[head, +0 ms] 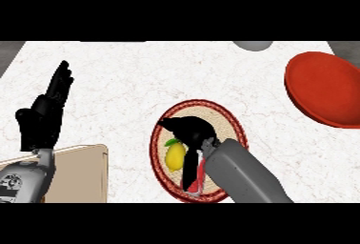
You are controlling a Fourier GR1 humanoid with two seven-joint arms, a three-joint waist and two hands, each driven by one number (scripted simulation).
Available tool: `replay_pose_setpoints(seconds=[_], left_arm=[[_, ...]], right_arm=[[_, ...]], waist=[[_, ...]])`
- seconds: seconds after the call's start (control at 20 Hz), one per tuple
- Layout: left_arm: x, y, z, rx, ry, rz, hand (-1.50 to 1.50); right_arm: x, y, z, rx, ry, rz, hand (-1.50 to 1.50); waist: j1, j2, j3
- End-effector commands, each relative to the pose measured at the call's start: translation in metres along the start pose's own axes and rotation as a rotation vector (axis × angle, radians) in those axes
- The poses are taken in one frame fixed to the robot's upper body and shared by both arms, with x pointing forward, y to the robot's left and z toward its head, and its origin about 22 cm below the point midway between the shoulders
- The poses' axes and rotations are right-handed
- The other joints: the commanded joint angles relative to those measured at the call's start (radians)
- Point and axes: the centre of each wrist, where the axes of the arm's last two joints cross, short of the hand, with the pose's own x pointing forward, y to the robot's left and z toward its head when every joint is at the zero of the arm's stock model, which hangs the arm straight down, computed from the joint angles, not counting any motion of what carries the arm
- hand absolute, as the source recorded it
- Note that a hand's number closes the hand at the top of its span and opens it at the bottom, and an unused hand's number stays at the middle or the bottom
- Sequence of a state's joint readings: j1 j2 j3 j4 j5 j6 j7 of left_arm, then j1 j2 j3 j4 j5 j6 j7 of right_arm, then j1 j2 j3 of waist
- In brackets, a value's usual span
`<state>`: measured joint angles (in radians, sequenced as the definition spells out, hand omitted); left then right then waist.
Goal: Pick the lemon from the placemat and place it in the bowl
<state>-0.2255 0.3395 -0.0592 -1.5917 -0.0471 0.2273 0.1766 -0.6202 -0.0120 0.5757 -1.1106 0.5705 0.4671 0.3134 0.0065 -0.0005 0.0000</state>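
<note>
A yellow lemon (pixel 174 155) with a green leaf lies on the round woven placemat (pixel 228 119) with a dark red border, low in the middle of the view. My right hand (pixel 188 129) hangs over the placemat just above and right of the lemon, its fingers curled down beside the fruit and partly hiding it; I cannot tell whether they touch it. The red bowl (pixel 323 89) sits at the right edge of the counter, apart from the placemat. My left hand (pixel 44 119) rests open at the left, fingers up.
A tan wooden board (pixel 81 174) lies at the lower left under my left forearm. A grey round object (pixel 253 45) shows at the counter's far edge. White marbled counter (pixel 134 76) spreads between the placemat and the bowl.
</note>
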Motion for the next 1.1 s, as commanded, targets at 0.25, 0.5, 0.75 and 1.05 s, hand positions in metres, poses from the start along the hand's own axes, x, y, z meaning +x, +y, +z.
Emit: replay_pose_setpoints(seconds=[0.25, 0.5, 0.75, 1.05], left_arm=[[0.001, 0.003, -0.010, 0.017, -0.006, -0.013, 0.00], [0.009, 0.002, -0.011, -0.011, -0.005, -0.016, 0.00], [-0.003, -0.007, 0.003, -0.004, 0.022, 0.000, 0.00], [-0.016, 0.001, -0.002, 0.011, -0.005, -0.019, 0.00]], right_arm=[[-0.010, 0.030, -0.008, 0.007, -0.063, 0.124, 1.50], [-0.011, 0.018, -0.023, -0.026, -0.078, 0.108, 1.50], [-0.003, 0.014, -0.017, -0.053, -0.127, 0.070, 1.50], [-0.005, 0.054, 0.002, -0.196, 0.040, -0.019, 1.50]], waist=[[-0.003, 0.001, 0.000], [0.006, 0.003, 0.000], [0.004, 0.001, 0.000], [-0.010, -0.001, 0.000]])
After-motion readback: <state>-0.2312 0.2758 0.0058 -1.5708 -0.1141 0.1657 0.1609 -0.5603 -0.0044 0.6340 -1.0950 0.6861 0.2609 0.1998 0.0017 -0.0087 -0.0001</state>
